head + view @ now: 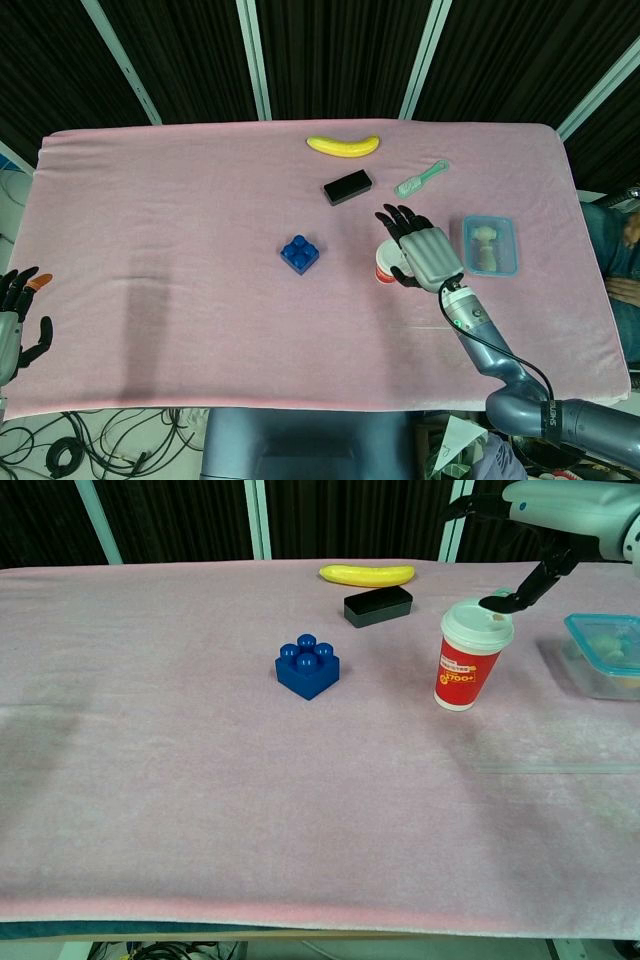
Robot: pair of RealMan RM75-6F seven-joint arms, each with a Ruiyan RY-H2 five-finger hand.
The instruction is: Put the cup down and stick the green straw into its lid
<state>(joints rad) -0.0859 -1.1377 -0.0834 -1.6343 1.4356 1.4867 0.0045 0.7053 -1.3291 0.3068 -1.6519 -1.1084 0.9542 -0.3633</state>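
Head view: left hand (20, 320) hangs off the worktop's (150, 250) near-left edge, fingers spread, holding nothing I can see; small orange bit by its fingertips, can't identify. Left half of the pink cover is open room. Blue block (300, 254) sits mid-worktop. Banana (343, 145) close to the far edge, black box (347, 187) just near of it. Cup (471, 655) stands upright right of centre, lid on, well apart from the near edge. Right hand (420, 250) hovers over the lid, fingers apart; chest view shows a fingertip (497, 604) at the rim. Green brush (421, 179) far right. Clear container (489, 245) just right of the cup.
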